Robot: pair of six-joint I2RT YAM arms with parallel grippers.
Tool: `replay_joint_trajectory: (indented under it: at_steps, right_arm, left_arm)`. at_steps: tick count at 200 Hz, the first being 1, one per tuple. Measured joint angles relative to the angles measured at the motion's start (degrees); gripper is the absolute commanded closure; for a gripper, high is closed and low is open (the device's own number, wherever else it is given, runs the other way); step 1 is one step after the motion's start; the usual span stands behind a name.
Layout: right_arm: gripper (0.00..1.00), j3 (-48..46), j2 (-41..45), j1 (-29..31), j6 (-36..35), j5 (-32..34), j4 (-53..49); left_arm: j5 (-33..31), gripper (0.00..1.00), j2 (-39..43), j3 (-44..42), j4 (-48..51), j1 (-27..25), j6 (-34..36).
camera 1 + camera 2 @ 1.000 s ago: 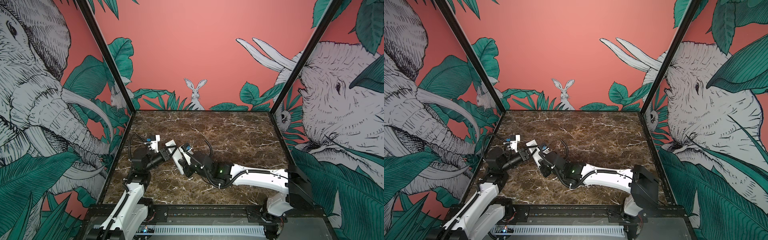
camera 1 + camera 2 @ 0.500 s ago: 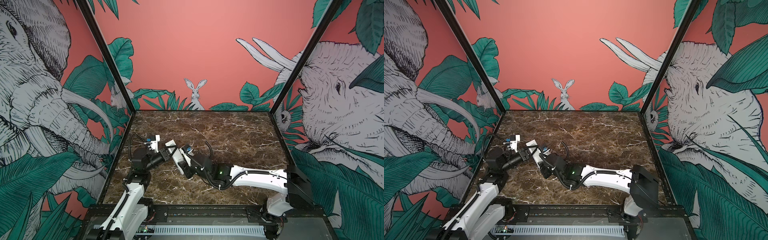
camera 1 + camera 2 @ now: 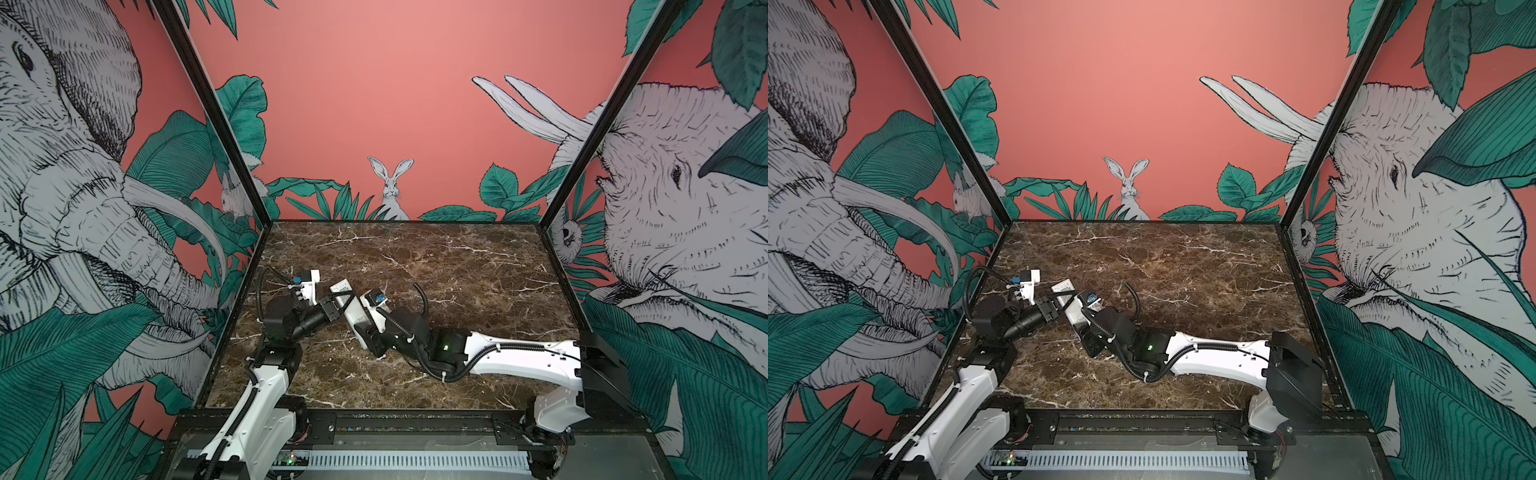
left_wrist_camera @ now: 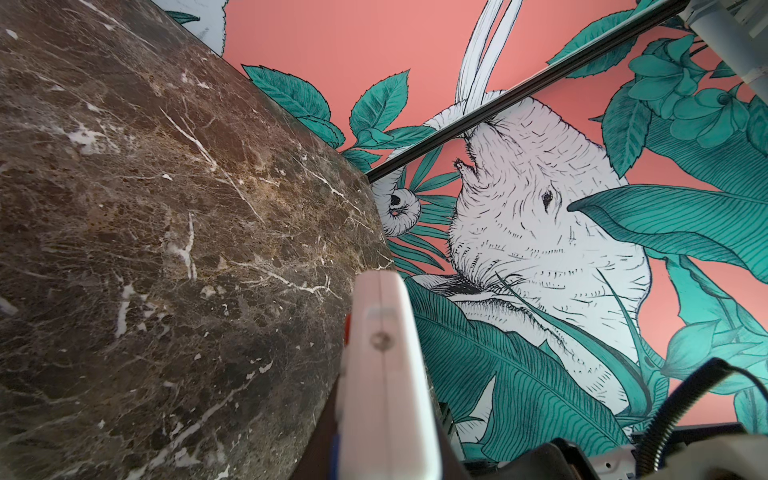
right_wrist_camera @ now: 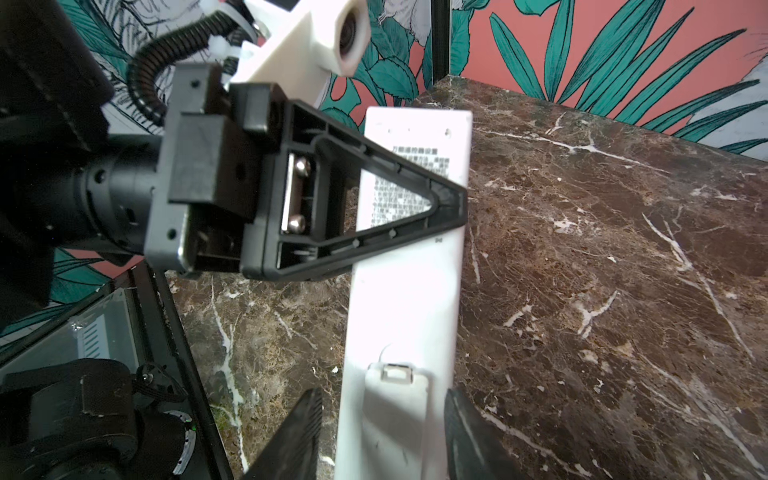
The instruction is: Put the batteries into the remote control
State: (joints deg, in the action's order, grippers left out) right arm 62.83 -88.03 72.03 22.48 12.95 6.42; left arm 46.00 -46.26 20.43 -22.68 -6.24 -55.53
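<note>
Remote control (image 3: 353, 316), one only, is being held tilted over the left half of the bench (image 3: 457, 270) with its white back facing up. The left hand (image 3: 349, 297) is clamping shut across its upper half, and whether its lower end is touching the bench I cannot tell. Two hands are meeting at this single remote. The right hand (image 5: 384, 392) is standing open at the lower end, its two black fingers (image 5: 299, 432) flanking the body. One is leaving a strip of bench showing between itself and the white edge, and the other is lying just beside the opposite edge. Both top views are showing the whole layout, with two arms converging from left and right and the remote (image 3: 1073, 316) slanting between them, but there the right hand's fingers are hiding under its own wrist. The right wrist view is giving what they cannot. One battery cover (image 5: 395, 415) with one small latch (image 5: 397, 371) is sitting between the open fingers. One block of printed text (image 5: 405, 199) is lying farther up the back, and one triangular finger (image 5: 446, 203) of the left hand is crossing that text. The left wrist view is offering only the remote's narrow side (image 4: 386, 374), seen edge-on, with one sliver of red (image 4: 348, 328) showing along one edge and the bench (image 4: 124, 208) beyond.
</note>
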Motion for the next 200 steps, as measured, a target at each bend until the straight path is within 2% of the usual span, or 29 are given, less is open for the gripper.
replay_joint_trajectory:
  at_steps: [200]
  right_arm:
    - [0.54,-2.0,2.1,-1.1,4.1,1.7,-0.4]
  left_arm:
    - [0.0,1.0,1.1,0.0,0.0,0.0,-0.1]
